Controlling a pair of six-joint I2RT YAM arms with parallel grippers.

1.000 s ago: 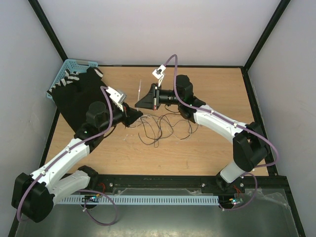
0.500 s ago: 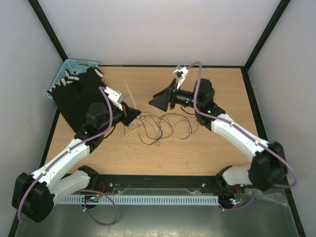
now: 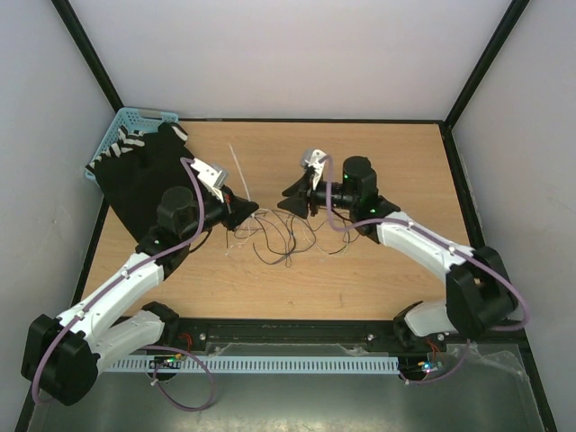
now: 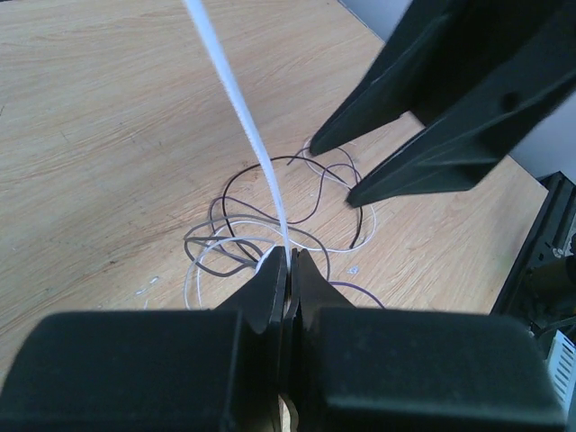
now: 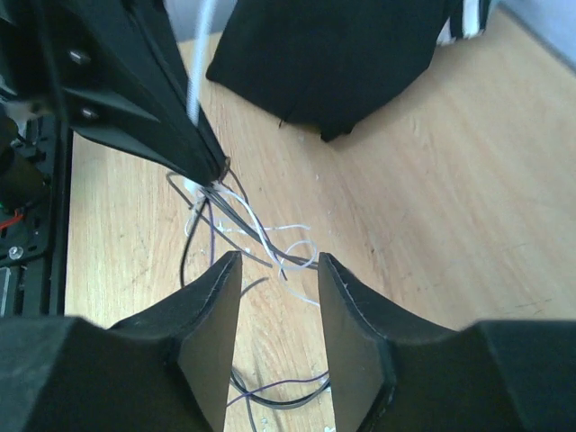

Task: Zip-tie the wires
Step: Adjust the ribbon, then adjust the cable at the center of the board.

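1. The wires [image 3: 290,236] are hanging from the white tie between the grippers, a loose tangle of thin dark and pale loops.
2. The left gripper [image 4: 290,270] is touching the tangle's left edge, nearer, and is pinching the white tie [image 4: 241,117], which is pointing up and away.
3. The right gripper [image 5: 277,261] is hovering half open and empty, with the tangle lying just ahead of its tips.

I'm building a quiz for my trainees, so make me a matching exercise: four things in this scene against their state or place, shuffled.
1 left hand
2 right hand
3 wires
4 blue basket

A open, gripping nothing
B far left corner
C shut on white strip
D hanging in a tangle

Pairs: 1-C, 2-A, 3-D, 4-B
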